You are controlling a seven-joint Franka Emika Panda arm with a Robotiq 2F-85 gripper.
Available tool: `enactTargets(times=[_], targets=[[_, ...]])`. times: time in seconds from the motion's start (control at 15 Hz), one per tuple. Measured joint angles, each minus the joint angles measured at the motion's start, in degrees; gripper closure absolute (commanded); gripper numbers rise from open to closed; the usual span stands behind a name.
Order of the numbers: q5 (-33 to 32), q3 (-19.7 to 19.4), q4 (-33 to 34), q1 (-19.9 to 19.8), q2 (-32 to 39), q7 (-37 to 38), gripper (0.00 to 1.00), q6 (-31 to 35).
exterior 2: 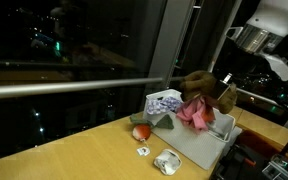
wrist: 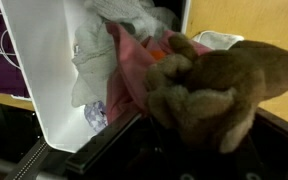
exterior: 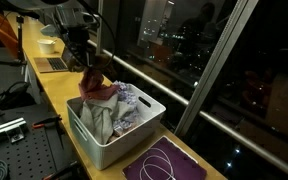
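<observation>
Little open room beside white bin (exterior: 99, 150) on narrow worktop (exterior: 49, 92); hovers over bin rim, claw (exterior: 83, 63) clamped on brown plush toy (exterior: 92, 78).

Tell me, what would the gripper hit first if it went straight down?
Likely the pink cloth in the bin, just under the plush toy the gripper holds, though depth is unclear.

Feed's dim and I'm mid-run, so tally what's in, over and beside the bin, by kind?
Plush toy, in the pincer: 1
Bin: 1
Cloths in it (pink cloth, grey cloth, patterned cloth): 3
Small bits beside it (red bit, white bit, crumpled white bit): 3
Purple mat: 1
Total: 9
</observation>
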Motion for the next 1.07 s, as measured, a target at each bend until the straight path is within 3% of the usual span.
enactTargets(times=[0.53,0.6,0.73,1.07], targets=[[0.59,-4.39,0.76,-4.55,-2.06,-4.72,0.97,-0.17],[0.59,-4.58,1.12,-5.12,-1.30,-5.00,0.63,-0.16],[0.58,-5.32,2.03,-6.05,0.39,-5.61,0.57,-0.15],[0.59,-6.95,3.78,-6.94,1.76,-7.31,0.21,-0.25]])
